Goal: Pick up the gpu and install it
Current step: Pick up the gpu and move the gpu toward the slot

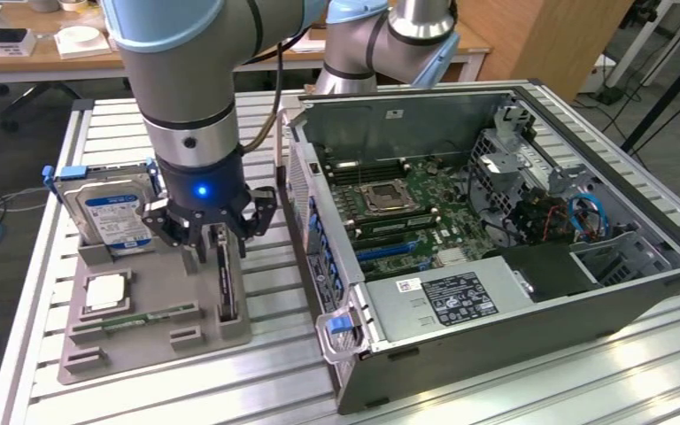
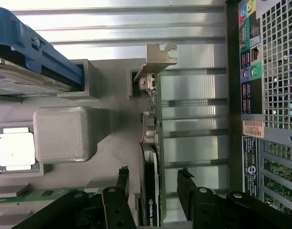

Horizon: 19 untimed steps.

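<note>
Step in hand: the pick-up, as I judge it. Nothing is gripped and the install has not begun.
Tool: my tool [image 1: 220, 237] is spread wide, low over the tray. One finger [image 2: 122, 183] stands on each side of the graphics card, with a gap showing on both sides.
Graphics card: the graphics card [image 1: 227, 288] stands on edge in a slot of the grey tray [image 1: 198, 341]. In the exterior view it runs from 12 to 6 o'clock under my tool. Its metal bracket [image 2: 159, 55] is at one end, apart from my fingers.
Neighbours: the hard drive [image 1: 110, 212] stands upright at 10 o'clock of my tool. The processor chip [image 1: 106, 290] lies flat and the memory stick [image 1: 151, 316] stands on edge in the tray at about 8 o'clock. None of them touches the card.
Computer case: the computer case [image 1: 459, 354] lies open on the surface [image 1: 623, 372], just beside the tray at 3 o'clock. Its motherboard [image 1: 423, 212] is bare and the blue slots [image 1: 388, 251] are free.
Next move calls for: an even squeeze on the two flat faces, I think, centred so the thin card does not tilt in its slot. The lift out should be straight, since a sideways pull could jam or bend it.
</note>
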Each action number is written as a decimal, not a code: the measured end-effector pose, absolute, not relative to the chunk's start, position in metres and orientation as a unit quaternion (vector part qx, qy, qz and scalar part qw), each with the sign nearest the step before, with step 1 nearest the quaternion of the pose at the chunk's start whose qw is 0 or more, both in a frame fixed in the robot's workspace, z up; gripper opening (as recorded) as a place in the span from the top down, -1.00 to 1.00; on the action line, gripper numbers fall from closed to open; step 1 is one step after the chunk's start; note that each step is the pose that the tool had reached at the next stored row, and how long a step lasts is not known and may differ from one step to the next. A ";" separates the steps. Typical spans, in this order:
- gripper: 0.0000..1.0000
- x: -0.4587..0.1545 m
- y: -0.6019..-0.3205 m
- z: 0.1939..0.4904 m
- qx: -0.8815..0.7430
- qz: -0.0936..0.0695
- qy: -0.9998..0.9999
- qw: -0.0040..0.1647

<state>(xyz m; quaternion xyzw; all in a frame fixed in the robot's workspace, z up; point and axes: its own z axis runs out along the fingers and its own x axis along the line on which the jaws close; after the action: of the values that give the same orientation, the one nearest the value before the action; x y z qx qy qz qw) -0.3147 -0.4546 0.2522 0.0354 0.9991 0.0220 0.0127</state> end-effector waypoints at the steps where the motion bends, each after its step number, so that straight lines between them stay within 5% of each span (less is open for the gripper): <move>1: -0.06 -0.315 -0.455 0.252 0.035 0.022 0.999 0.013; 19: -0.06 -0.315 -0.455 0.239 0.035 0.022 0.999 0.013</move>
<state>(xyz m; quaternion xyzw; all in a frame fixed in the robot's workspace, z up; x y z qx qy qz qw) -0.3146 -0.4547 0.2386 0.0354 0.9991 0.0220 0.0127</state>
